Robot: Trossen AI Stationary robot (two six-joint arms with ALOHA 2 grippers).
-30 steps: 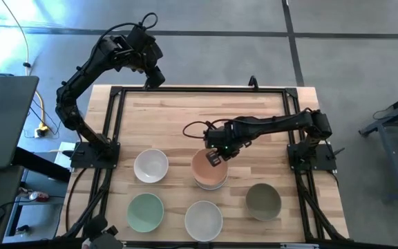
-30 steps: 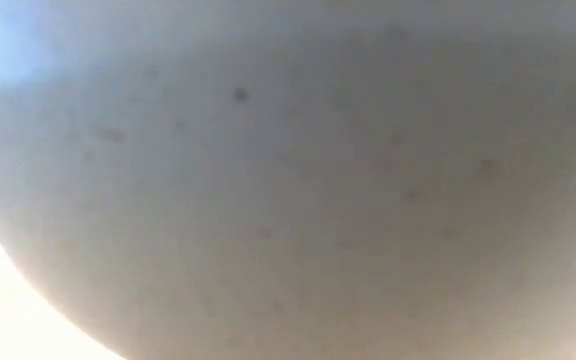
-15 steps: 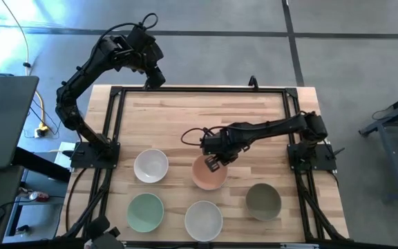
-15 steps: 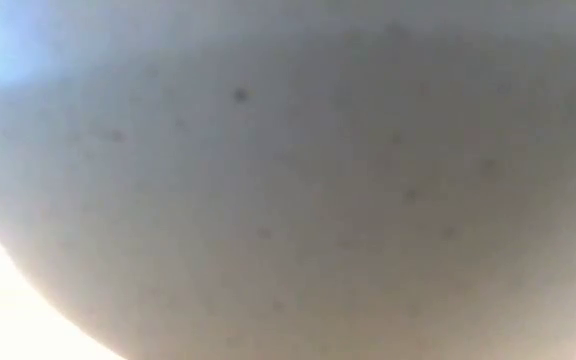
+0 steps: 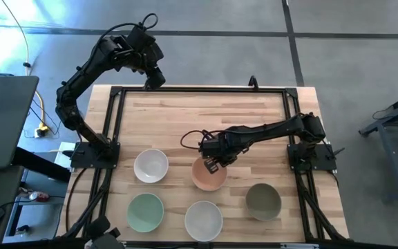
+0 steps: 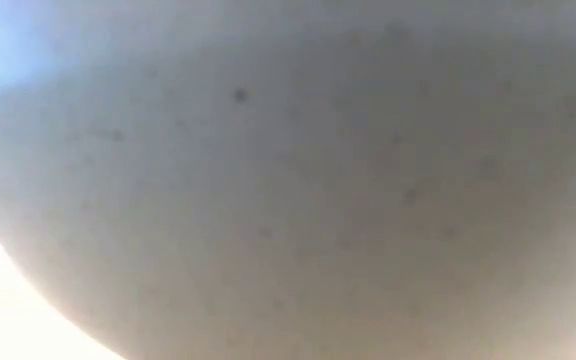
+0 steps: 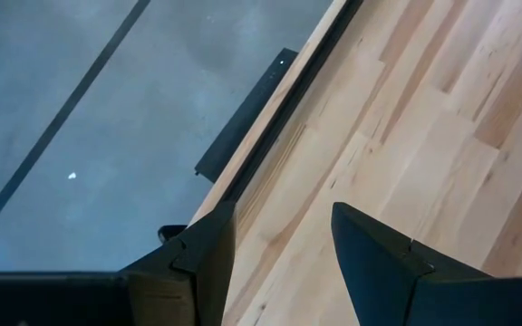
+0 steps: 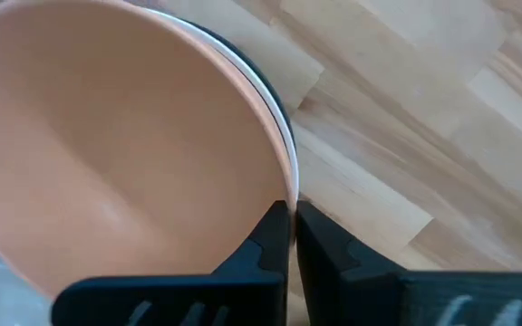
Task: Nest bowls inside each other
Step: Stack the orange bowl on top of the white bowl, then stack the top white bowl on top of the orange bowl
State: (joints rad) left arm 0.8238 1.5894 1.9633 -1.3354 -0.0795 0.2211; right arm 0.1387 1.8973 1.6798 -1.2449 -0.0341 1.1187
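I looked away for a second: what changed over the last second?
The right gripper, shut on the rim of the peach bowl, came down a little with it; the white bowl that showed beneath the peach one a second ago is now covered. The left gripper and the other four bowls stayed put.

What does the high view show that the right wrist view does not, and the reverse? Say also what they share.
Only the high view shows the whole table, the left gripper hanging over its far edge, and four loose bowls: white bowl, mint bowl, a second white bowl and olive bowl. Only the right wrist view shows a white rim and a dark rim beneath the peach bowl, so it sits in a stack. Both show the right gripper, shut on the peach bowl's rim.
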